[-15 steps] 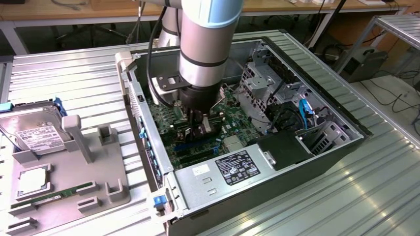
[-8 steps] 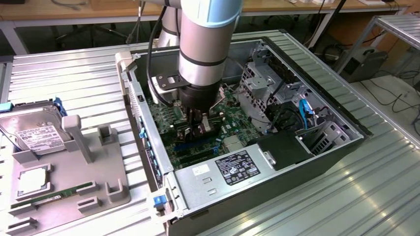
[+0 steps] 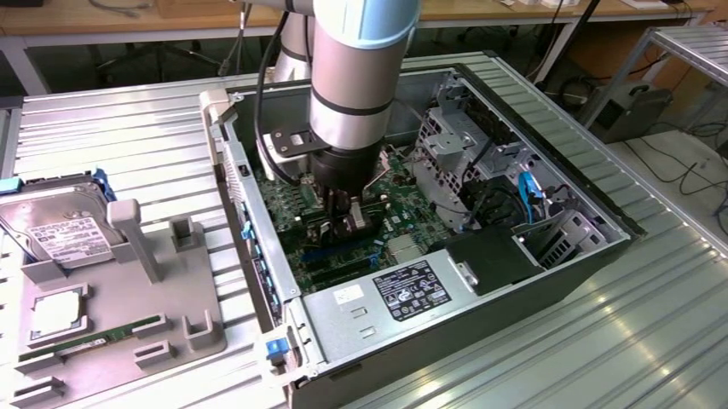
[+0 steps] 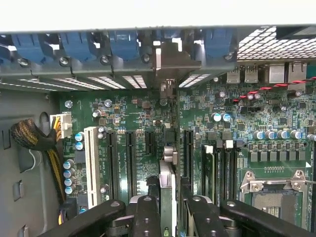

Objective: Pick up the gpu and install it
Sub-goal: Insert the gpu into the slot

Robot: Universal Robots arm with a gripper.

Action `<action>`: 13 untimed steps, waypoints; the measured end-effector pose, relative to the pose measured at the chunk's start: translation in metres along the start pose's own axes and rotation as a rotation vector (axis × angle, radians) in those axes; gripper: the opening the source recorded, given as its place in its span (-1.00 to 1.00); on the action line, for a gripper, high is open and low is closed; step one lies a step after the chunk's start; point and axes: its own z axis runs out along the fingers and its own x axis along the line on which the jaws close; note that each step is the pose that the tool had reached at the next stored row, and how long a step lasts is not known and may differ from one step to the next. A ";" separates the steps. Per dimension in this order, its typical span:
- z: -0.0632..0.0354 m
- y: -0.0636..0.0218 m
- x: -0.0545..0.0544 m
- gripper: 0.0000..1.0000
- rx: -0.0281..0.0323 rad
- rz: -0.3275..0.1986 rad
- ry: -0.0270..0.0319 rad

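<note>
Metal walls are closing in on every side as the arm point(image 3: 353, 85) is reaching down into the open computer case point(image 3: 592, 256), which is lying on a ribbed metal table point(image 3: 125, 128). The gripper point(image 3: 347, 217) is hanging low over the motherboard point(image 3: 393, 192), near the middle of the case, with the drive cage point(image 3: 455, 136) crowding it toward the exterior view's right and the rear wall of the case just beside it on the exterior view's left. The power supply point(image 3: 387, 294) is sitting against the near edge of the case.

In the wrist view the gpu point(image 4: 167, 173) is standing on edge between the black fingers point(image 4: 145, 212), lined up among the long dark expansion slots point(image 4: 131, 160) beside the white slot point(image 4: 91, 158). The jaws are clamped on the card, one finger on each face. Its silver bracket point(image 4: 165, 64) is reaching up to the row of blue slot latches point(image 4: 123, 44) at the rear wall.

Whether the card's lower edge is seated in its slot, I cannot tell; the fingers are covering it.

Outside the case, a grey fixture tray point(image 3: 114, 324) is resting on the table, carrying a hard drive point(image 3: 57, 230) at its far corner and a memory stick point(image 3: 97, 339) along its near edge. Benches and cables are filling the room behind.
</note>
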 end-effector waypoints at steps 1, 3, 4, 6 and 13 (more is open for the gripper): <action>0.0004 0.0000 0.000 -0.47 -0.0001 0.000 -0.0003; 0.0010 0.0001 0.000 -0.47 -0.0002 0.000 0.0002; 0.0012 0.0001 0.000 -0.47 -0.0003 0.000 0.0003; 0.0017 0.0001 0.000 -0.47 -0.0002 0.000 0.0003; 0.0028 0.0001 0.000 -0.47 -0.0002 0.000 0.0002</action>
